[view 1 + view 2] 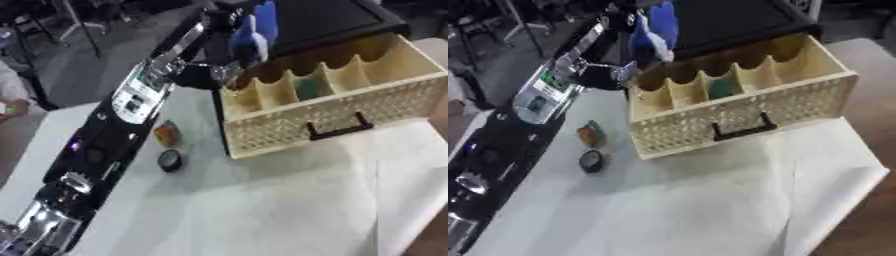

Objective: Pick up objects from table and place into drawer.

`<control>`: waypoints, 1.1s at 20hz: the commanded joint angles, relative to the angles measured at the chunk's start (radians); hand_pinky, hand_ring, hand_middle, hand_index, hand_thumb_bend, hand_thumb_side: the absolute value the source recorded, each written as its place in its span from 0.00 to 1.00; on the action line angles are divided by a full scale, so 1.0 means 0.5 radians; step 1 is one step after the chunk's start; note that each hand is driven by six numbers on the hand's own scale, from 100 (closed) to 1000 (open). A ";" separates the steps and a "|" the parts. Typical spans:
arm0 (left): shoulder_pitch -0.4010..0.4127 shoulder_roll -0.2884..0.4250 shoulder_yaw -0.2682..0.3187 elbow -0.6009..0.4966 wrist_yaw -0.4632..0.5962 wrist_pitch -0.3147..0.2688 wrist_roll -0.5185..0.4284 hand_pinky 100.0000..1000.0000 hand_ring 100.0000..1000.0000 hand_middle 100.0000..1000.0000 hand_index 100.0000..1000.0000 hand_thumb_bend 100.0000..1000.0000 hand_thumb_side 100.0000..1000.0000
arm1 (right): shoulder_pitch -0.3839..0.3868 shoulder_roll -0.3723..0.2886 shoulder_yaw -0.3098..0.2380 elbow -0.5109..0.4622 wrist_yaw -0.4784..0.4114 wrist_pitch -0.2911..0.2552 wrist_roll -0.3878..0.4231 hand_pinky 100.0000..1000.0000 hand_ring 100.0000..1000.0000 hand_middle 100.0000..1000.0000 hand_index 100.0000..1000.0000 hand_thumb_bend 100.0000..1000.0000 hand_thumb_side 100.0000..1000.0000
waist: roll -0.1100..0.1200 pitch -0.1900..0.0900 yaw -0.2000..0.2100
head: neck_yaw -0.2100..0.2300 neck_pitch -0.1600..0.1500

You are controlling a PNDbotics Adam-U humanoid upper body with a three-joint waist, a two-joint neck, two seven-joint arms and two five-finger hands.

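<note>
The robot's left arm stretches up across the table's left side, and its left hand hangs above the far left end of the pulled-out drawer. The hand's fingers are curled round a blue and white object, blurred, which stands upright in the grip, just over the drawer's back corner. Whether the object touches the drawer wall I cannot tell.

Below and to the right of the hand, the drawer is a pale wooden box with a perforated front, a dark handle and several upright dividers. A green thing already lies in one of the middle compartments, near the hand but lower down.

Nearer than the hand, beside the forearm and just off the drawer's front left corner, two small things sit on the white cloth: an orange and dark item and, just beside it on the nearer side, a round black item. They lie close together, apart from the drawer.

The right hand shows in neither view
</note>
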 commanded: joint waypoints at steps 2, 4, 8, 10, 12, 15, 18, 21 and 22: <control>-0.032 0.030 0.026 0.009 -0.048 -0.185 -0.110 0.35 0.63 0.57 0.81 0.00 0.37 | -0.032 -0.012 -0.003 -0.028 -0.008 -0.003 0.005 0.35 0.49 0.43 0.65 0.00 0.42 | -0.018 -0.027 -0.002 | 0.009 -0.017; -0.031 0.031 0.027 0.014 -0.064 -0.205 -0.113 0.36 0.64 0.60 0.83 0.00 0.38 | -0.032 -0.011 -0.004 -0.028 -0.007 -0.002 0.006 0.35 0.49 0.43 0.65 0.00 0.42 | -0.018 -0.026 -0.005 | 0.009 -0.018; -0.029 0.044 0.048 0.008 -0.143 -0.227 -0.068 0.44 0.73 0.71 0.98 0.00 0.35 | -0.030 -0.010 -0.005 -0.028 -0.008 -0.003 0.006 0.35 0.49 0.43 0.65 0.00 0.42 | -0.019 -0.024 -0.007 | 0.009 -0.016; -0.025 0.048 0.052 -0.010 -0.196 -0.229 -0.009 0.45 0.74 0.72 1.00 0.00 0.36 | -0.029 -0.008 -0.006 -0.028 -0.012 -0.002 0.007 0.35 0.49 0.43 0.65 0.00 0.42 | -0.019 -0.024 -0.008 | 0.009 -0.017; -0.017 0.048 0.044 -0.021 -0.248 -0.229 0.041 0.46 0.75 0.75 1.00 0.00 0.40 | -0.029 -0.008 -0.007 -0.028 -0.015 -0.002 0.008 0.35 0.49 0.43 0.65 0.00 0.42 | -0.019 -0.023 -0.009 | 0.009 -0.017; -0.009 0.049 0.038 -0.024 -0.312 -0.229 0.110 0.46 0.75 0.74 1.00 0.00 0.39 | -0.030 -0.007 -0.009 -0.028 -0.017 -0.002 0.007 0.35 0.49 0.43 0.65 0.00 0.42 | -0.019 -0.023 -0.012 | 0.008 -0.016; -0.005 0.051 0.035 -0.018 -0.358 -0.229 0.174 0.46 0.75 0.74 1.00 0.00 0.38 | -0.030 -0.006 -0.010 -0.028 -0.017 -0.002 0.006 0.35 0.49 0.43 0.65 0.00 0.42 | -0.019 -0.025 -0.012 | 0.008 -0.013; -0.001 0.052 0.033 -0.013 -0.392 -0.229 0.231 0.45 0.74 0.73 1.00 0.00 0.38 | -0.030 -0.005 -0.010 -0.028 -0.017 -0.001 0.005 0.35 0.49 0.43 0.65 0.00 0.42 | -0.021 -0.027 -0.012 | 0.008 -0.011; 0.001 0.052 0.033 -0.010 -0.396 -0.229 0.247 0.45 0.74 0.73 1.00 0.00 0.38 | -0.029 -0.005 -0.011 -0.028 -0.016 -0.001 0.005 0.35 0.49 0.43 0.65 0.00 0.42 | -0.022 -0.027 -0.012 | 0.008 -0.009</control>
